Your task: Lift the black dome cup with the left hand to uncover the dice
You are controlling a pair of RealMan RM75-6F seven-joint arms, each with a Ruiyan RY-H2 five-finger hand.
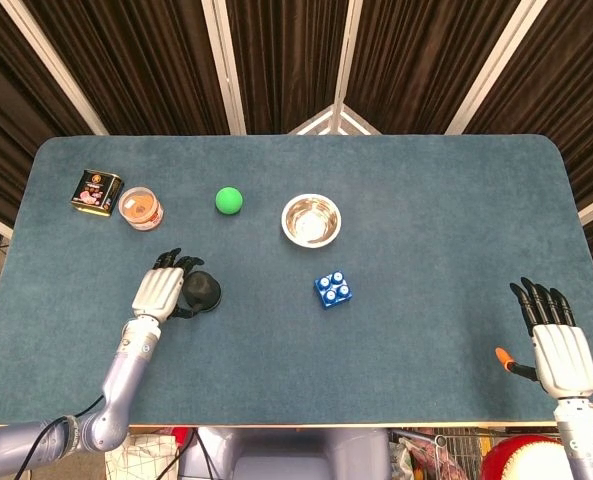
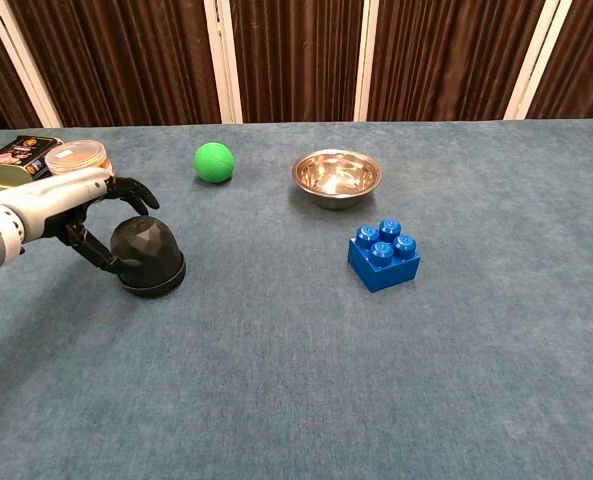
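The black dome cup stands mouth-down on the blue table, left of centre. In the chest view the cup sits flat on the cloth, and no dice show. My left hand is just left of the cup. Its fingers are spread and arch above the dome without closing on it, while the thumb reaches down by the cup's left base. My right hand is held level above the table with its fingers apart at the near right edge, holding nothing. It shows only in the head view.
A blue toy brick sits right of the cup, with a steel bowl and a green ball behind it. An orange-lidded jar and a dark tin stand at the far left, close behind my left hand.
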